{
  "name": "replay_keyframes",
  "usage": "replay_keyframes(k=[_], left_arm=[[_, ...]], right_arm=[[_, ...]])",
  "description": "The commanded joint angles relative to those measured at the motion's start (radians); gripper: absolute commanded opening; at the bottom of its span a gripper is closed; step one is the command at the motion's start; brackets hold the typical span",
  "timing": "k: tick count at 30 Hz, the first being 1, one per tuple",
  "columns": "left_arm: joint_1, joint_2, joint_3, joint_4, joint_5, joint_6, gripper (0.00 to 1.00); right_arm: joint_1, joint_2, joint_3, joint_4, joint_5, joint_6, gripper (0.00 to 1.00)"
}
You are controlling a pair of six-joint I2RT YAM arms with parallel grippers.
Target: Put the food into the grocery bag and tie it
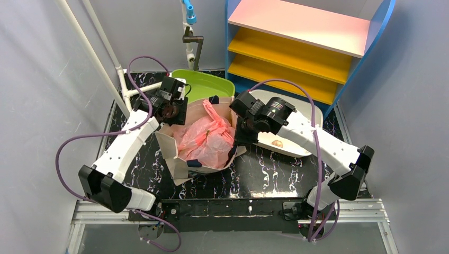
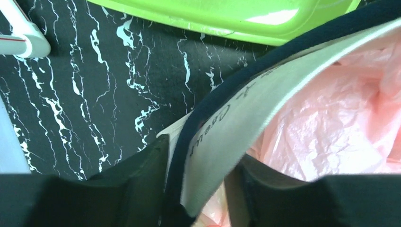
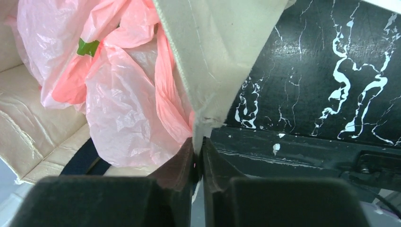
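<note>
The pink grocery bag (image 1: 206, 140) lies crumpled inside a beige canvas tote (image 1: 177, 153) at the middle of the table. The food is hidden; only a small green patch (image 3: 87, 47) shows among the pink folds (image 3: 118, 109). My left gripper (image 1: 177, 114) is at the tote's far left rim. In the left wrist view its fingers (image 2: 198, 156) straddle the navy-trimmed canvas rim (image 2: 265, 104) and close on it, with pink plastic (image 2: 331, 113) beyond. My right gripper (image 1: 235, 140) is at the tote's right side; its fingertips (image 3: 199, 146) pinch the thin canvas edge (image 3: 213, 56).
A lime-green tub (image 1: 204, 84) stands just behind the tote, close to the left gripper. A white basin (image 1: 296, 137) with a small pale item (image 1: 277, 143) lies under the right arm. A blue shelf unit (image 1: 307, 42) stands at the back right, white pipes (image 1: 132, 90) at the back left.
</note>
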Motion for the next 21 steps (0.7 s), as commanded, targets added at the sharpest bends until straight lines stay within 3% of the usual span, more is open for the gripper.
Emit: replay_keyframes(k=[1,4,13,21], left_arm=[[0.02,-0.081,-0.051,0.01,0.083,0.003,0.32],[0.022,-0.115,-0.068,-0.01,0.111,-0.011,0.0],[0.022,-0.297,-0.128,-0.127,0.251,-0.121,0.0],[0.02,-0.463,-0.205,-0.195,0.404,-0.287,0.0]], right_arm=[[0.0,0.005,-0.004,0.028,0.033,-0.054,0.03],[0.0,0.008,0.027,0.034,0.043,-0.096,0.01],[-0.011,0.082,0.199,0.125,-0.046,-0.202,0.01],[-0.056,0.25,0.4,0.196,-0.153,-0.296,0.01]])
